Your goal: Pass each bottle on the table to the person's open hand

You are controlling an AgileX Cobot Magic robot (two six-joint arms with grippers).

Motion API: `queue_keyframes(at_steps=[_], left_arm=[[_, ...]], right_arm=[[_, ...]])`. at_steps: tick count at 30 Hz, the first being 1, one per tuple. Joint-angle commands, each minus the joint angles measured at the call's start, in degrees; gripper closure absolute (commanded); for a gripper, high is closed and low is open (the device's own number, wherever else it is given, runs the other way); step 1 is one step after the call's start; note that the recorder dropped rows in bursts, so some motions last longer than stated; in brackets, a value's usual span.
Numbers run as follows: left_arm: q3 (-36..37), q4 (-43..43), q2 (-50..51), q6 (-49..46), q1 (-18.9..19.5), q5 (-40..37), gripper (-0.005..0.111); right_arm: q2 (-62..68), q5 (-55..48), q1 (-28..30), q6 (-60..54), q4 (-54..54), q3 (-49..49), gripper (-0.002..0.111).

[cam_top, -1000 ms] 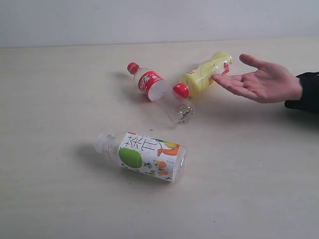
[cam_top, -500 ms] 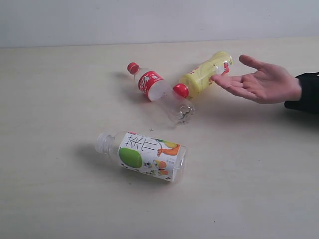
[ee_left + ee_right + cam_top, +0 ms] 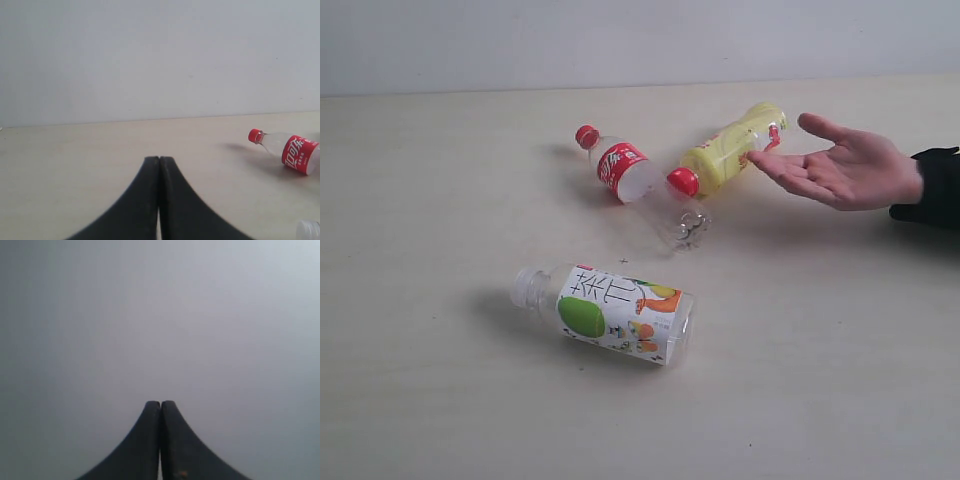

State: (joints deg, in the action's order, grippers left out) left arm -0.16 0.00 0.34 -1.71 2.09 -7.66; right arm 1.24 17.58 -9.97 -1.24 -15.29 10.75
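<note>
Both my left gripper (image 3: 159, 161) and right gripper (image 3: 160, 404) are pinched shut, empty; the person's open hand (image 3: 845, 170) only drifted slightly, while the yellow bottle (image 3: 725, 155), red-label bottle (image 3: 620, 168) and green-label bottle (image 3: 610, 312) lie untouched on the table (image 3: 440, 200), so I judge no handover has started.

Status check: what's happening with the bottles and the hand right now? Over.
Left gripper, right gripper shut, empty. Yellow bottle, red-label bottle, green-label bottle lying on table. Open hand beside yellow bottle, whose cap crowds red-label bottle.

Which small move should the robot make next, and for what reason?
Probably open the right claw and ease it toward the yellow bottle: the claw is shut and empty, that bottle lies near the person, and the open hand is empty.
</note>
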Motion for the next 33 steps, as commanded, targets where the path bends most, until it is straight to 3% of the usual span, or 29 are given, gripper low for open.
queue_keyframes(at_steps=[1,6,9,12,20,23,27,33], left_arm=[[0.16,0.00,-0.34,-0.19,0.05,0.45,0.107],[0.16,0.00,-0.34,-0.19,0.05,0.45,0.107],[0.16,0.00,-0.34,-0.19,0.05,0.45,0.107],[0.16,0.00,-0.34,-0.19,0.05,0.45,0.107],[0.16,0.00,-0.34,-0.19,0.05,0.45,0.107],[0.16,0.00,-0.34,-0.19,0.05,0.45,0.107],[0.16,0.00,-0.34,-0.19,0.05,0.45,0.107],[0.16,0.00,-0.34,-0.19,0.05,0.45,0.107]], right_arm=[[0.39,2.81,-0.03,15.10,-1.03,0.31,0.108],[13.01,-2.04,-0.03,16.19,4.05,8.65,0.108],[24.87,-18.61,-0.03,16.19,13.26,20.36,0.108],[36.53,-36.78,-0.03,10.62,15.29,33.99,0.108],[62.94,-68.98,-0.03,-17.19,0.79,55.21,0.108],[71.88,-82.53,-0.03,-17.74,-2.25,61.76,0.108],[80.31,-87.25,-3.51,-17.21,-5.48,63.45,0.108],[89.19,-82.91,-15.80,-18.71,-1.86,63.45,0.108]])
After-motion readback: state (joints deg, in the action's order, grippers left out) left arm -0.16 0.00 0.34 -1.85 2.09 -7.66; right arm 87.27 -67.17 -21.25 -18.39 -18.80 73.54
